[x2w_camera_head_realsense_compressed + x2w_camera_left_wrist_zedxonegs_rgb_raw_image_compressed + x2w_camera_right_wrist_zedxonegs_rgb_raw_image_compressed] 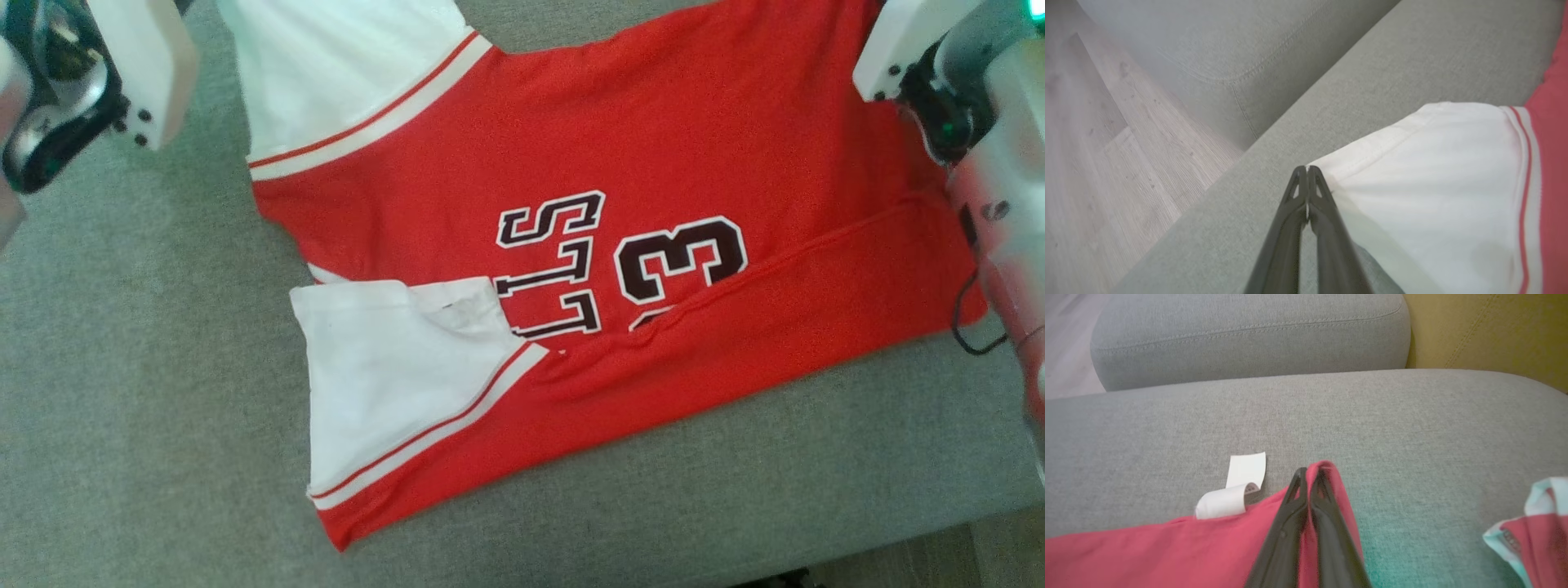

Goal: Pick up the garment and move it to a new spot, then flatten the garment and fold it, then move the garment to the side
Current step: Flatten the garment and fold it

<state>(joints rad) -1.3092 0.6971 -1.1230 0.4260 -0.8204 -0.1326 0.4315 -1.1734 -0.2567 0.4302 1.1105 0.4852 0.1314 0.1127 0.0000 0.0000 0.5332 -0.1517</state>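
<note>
- A grey woven-fabric seat cushion (122,367) carries the work. The left wrist view shows a pale wood-plank floor (1106,163) beside it. The right wrist view shows a second rounded grey cushion (1249,335) behind the seat and a mustard-yellow upholstered panel (1494,330) at the upper right.
- A red sports jersey (694,122) lies spread across the middle of the cushion. Its near long edge is folded up over the body.
- The folded band partly covers the dark, white-outlined block lettering (555,261).
- A white short sleeve (384,384) with red-and-white striped trim lies at the near left, and its twin is at the far left.
- A small white curled label (1237,486) sticks out at the red hem.
- The left gripper (1307,169) has its two dark fingers pressed together. The corner of a white sleeve ends right at the tips and looks nipped between them.
- The right gripper (1310,471) is clamped on the red hem. The cloth humps over its fingertips, just beside the label.
</note>
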